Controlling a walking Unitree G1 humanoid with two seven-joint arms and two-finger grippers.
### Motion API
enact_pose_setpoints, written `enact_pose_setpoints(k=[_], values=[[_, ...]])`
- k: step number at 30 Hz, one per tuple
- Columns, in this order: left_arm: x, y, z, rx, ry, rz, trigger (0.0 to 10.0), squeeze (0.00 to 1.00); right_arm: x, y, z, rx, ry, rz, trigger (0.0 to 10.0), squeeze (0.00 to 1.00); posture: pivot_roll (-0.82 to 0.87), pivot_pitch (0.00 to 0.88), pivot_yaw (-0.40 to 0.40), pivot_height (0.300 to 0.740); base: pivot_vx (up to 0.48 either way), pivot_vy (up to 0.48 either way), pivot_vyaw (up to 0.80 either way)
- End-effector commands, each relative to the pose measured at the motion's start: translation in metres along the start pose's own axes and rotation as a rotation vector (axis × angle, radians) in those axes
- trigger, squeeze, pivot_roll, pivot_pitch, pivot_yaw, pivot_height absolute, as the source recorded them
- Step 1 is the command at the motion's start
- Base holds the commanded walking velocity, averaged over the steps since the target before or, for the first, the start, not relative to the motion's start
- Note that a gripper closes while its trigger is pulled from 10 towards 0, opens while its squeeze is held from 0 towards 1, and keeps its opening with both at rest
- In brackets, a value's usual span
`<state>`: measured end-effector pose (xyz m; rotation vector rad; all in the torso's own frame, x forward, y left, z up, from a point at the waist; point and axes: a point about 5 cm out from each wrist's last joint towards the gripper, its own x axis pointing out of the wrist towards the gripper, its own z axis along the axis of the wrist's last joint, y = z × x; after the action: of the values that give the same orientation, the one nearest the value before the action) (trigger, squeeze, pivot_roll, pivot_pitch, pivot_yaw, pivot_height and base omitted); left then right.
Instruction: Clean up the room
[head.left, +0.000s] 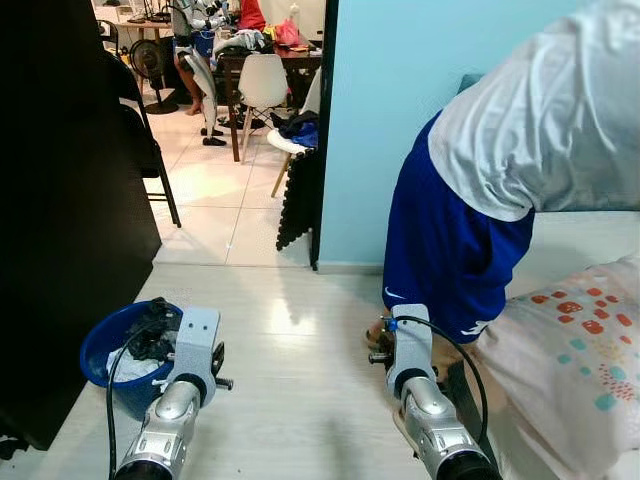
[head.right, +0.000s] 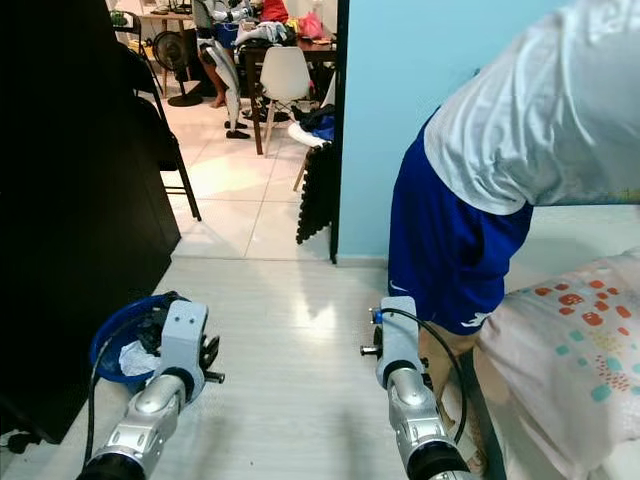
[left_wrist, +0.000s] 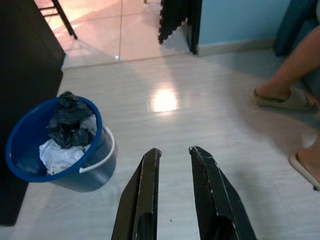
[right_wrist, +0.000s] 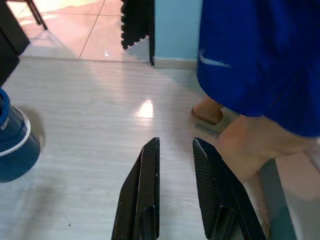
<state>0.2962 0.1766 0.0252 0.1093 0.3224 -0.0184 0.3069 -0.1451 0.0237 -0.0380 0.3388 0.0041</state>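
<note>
A blue bucket (head.left: 97, 345) with a white handle stands on the pale floor at my left, against a dark cabinet (head.left: 70, 200). It holds a crumpled black bag (left_wrist: 70, 120) and white paper (left_wrist: 57, 152). My left gripper (left_wrist: 175, 150) hovers high over the floor just right of the bucket (left_wrist: 97, 167), open, with nothing between its fingers. My right gripper (right_wrist: 176, 141) is also open and empty, close to the bare legs and sandals of a person (head.left: 470, 230). The left arm (head.left: 192, 355) and right arm (head.left: 412, 355) both reach forward.
The person, in blue shorts and a white shirt, bends over a bed (head.left: 585, 240) at my right, where a patterned pillow (head.left: 575, 350) lies. A sandalled foot (left_wrist: 280, 97) rests on the floor. Ahead, a doorway opens onto a tiled room with a white chair (head.left: 262, 85) and a table.
</note>
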Motion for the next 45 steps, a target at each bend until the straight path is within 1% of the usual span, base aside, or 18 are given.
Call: enact_pose_setpoints(k=[1, 2, 3, 5, 8, 13, 16, 19, 22, 25, 31, 35, 41, 45], values=[[0.000, -0.006, 0.004, 0.009, -0.026, -0.011, 10.0, 0.00, -0.002, -0.006, -0.006, 0.009, 0.027, -0.022, 10.0, 0.00, 0.09, 0.000, -0.024, 0.731, 0.000, 0.000, -0.80], [0.000, -0.006, 0.004, 0.009, -0.026, -0.011, 10.0, 0.00, -0.002, -0.006, -0.006, 0.009, 0.027, -0.022, 10.0, 0.00, 0.09, 0.000, -0.024, 0.731, 0.000, 0.000, -0.80], [-0.002, -0.007, 0.005, -0.004, -0.042, -0.016, 10.0, 0.00, -0.002, -0.011, -0.004, 0.021, 0.009, -0.050, 10.0, 0.00, 0.07, 0.000, -0.014, 0.731, 0.000, 0.000, -0.80], [-0.002, -0.007, 0.005, -0.004, -0.042, -0.016, 10.0, 0.00, -0.002, -0.011, -0.004, 0.021, 0.009, -0.050, 10.0, 0.00, 0.07, 0.000, -0.014, 0.731, 0.000, 0.000, -0.80], [-0.003, -0.009, 0.004, -0.025, -0.046, -0.044, 10.0, 0.00, -0.003, -0.022, 0.000, 0.043, -0.019, -0.103, 10.0, 0.00, 0.08, 0.000, -0.012, 0.731, 0.000, 0.000, -0.80], [-0.003, -0.009, 0.005, -0.041, -0.059, -0.046, 10.0, 0.00, -0.004, -0.029, -0.002, 0.040, -0.018, -0.125, 10.0, 0.00, 0.08, 0.000, -0.013, 0.731, 0.000, 0.000, -0.80], [-0.005, -0.008, 0.008, -0.029, -0.086, -0.038, 10.0, 0.00, -0.006, -0.040, 0.001, 0.012, -0.040, -0.150, 10.0, 0.00, 0.08, 0.000, -0.025, 0.731, 0.000, 0.000, -0.80], [-0.006, -0.005, 0.007, -0.023, -0.088, -0.025, 10.0, 0.00, -0.006, -0.042, 0.002, 0.002, -0.049, -0.155, 10.0, 0.00, 0.08, 0.000, -0.025, 0.731, 0.000, 0.000, -0.80], [-0.007, -0.001, 0.005, -0.037, -0.082, 0.006, 10.0, 0.00, -0.006, -0.043, 0.003, -0.006, -0.052, -0.160, 10.0, 0.00, 0.08, 0.000, -0.031, 0.731, 0.000, 0.000, -0.80], [-0.007, -0.001, 0.005, -0.062, -0.079, 0.008, 10.0, 0.00, -0.006, -0.042, 0.004, -0.007, -0.054, -0.160, 10.0, 0.00, 0.08, 0.000, -0.031, 0.731, 0.000, 0.000, -0.80], [-0.008, 0.000, 0.005, -0.058, -0.082, 0.007, 10.0, 0.00, -0.006, -0.041, 0.004, -0.012, -0.059, -0.159, 10.0, 0.00, 0.08, 0.000, -0.033, 0.731, 0.000, 0.000, -0.80], [-0.008, 0.001, 0.007, -0.038, -0.105, 0.011, 10.0, 0.00, -0.007, -0.041, 0.002, -0.013, -0.059, -0.164, 10.0, 0.00, 0.08, 0.000, -0.033, 0.731, 0.000, 0.000, -0.80], [-0.008, -0.001, 0.014, -0.043, -0.146, -0.006, 10.0, 0.00, -0.008, -0.040, 0.001, -0.012, -0.059, -0.161, 10.0, 0.00, 0.08, 0.000, -0.030, 0.731, 0.000, 0.000, -0.80], [-0.007, -0.006, 0.020, -0.081, -0.184, -0.032, 10.0, 0.00, -0.010, -0.035, -0.004, -0.009, -0.056, -0.153, 10.0, 0.00, 0.08, 0.000, -0.026, 0.731, 0.000, 0.000, -0.80]])
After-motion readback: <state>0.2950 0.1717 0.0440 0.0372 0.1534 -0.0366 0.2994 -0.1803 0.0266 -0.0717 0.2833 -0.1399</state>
